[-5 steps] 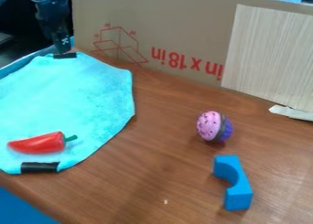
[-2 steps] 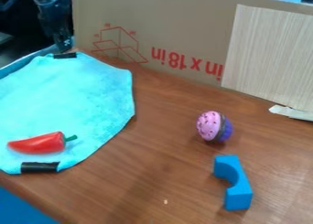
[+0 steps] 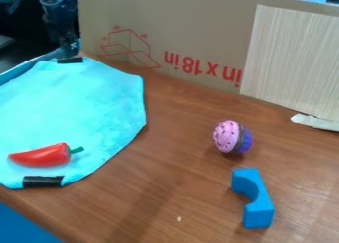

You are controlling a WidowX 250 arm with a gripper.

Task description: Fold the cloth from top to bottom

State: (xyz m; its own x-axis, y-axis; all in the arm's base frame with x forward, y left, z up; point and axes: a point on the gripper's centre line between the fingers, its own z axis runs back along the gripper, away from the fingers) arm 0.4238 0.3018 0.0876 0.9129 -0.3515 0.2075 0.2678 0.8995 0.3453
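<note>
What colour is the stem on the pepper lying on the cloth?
Green; the stem shows best in the camera view.

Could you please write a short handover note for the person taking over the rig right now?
Gripper: at the cloth's top edge, by the upper black patch; it doesn't have hold of the cloth.
Job's things: the cloth lies spread out at the left of the table, a red pepper on its lower part.
Done: no fold made.
Left: bring the top edge down to the bottom one. The pepper would probably end up under the fold.
</note>
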